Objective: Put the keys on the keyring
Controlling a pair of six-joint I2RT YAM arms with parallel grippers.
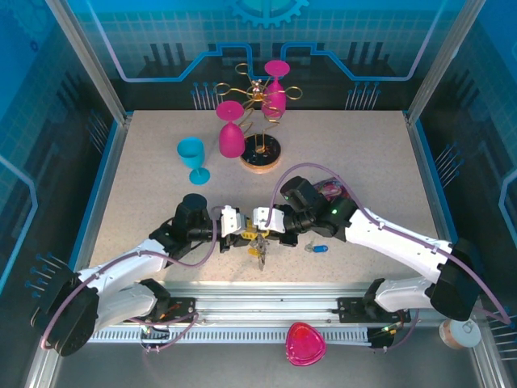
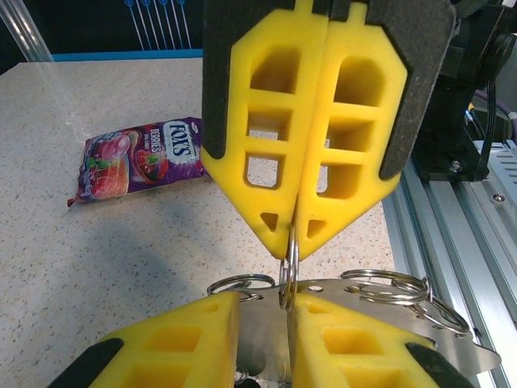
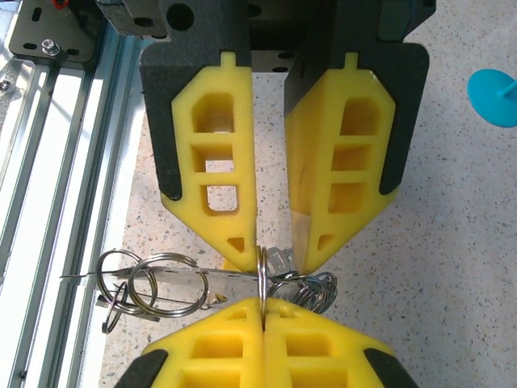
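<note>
Left wrist view, closest in: right end effector (image 2: 293, 234), two yellow foam fingers (image 2: 258, 145) pressed flat together, tips pinched on the thin grey metal keyring (image 2: 288, 271). The keyring is seen edge-on, hanging upright just below those tips

Left end effector (image 2: 262, 335) comes in from the lower edge, tips facing the right pair, keyring between the two sets of tips

Behind the keyring: flat silvery metal plate (image 2: 380, 323) carrying several small wire split rings (image 2: 384, 284)

Right wrist view: the left fingers (image 3: 214, 186) stand a narrow gap apart. Keyring and a small silvery piece sit in that gap at the tips, the ring touching the tip on the picture's left. Cannot tell whether they are clamped or only straddled

Top view: both end effectors meet tip to tip above the near-centre of the speckled beige tabletop (image 1: 161, 202). A small bunch of silver keys (image 1: 260, 249) hangs under the meeting point. One small blue-headed key (image 1: 320, 248) lies on the tabletop just beside the right arm, apart from the bunch

Farther out:
- turquoise plastic goblet (image 1: 192, 158), upright, left of centre
- gold wire glass rack (image 1: 257, 87) on a round wooden base (image 1: 258, 166) at the far side, magenta glasses (image 1: 230, 133) hung on it upside down
- purple berry snack packet (image 2: 137, 158), flat on the tabletop, well apart from the fingers
- pink heart-shaped object (image 1: 305, 343) at the near rail between the arm bases
</note>
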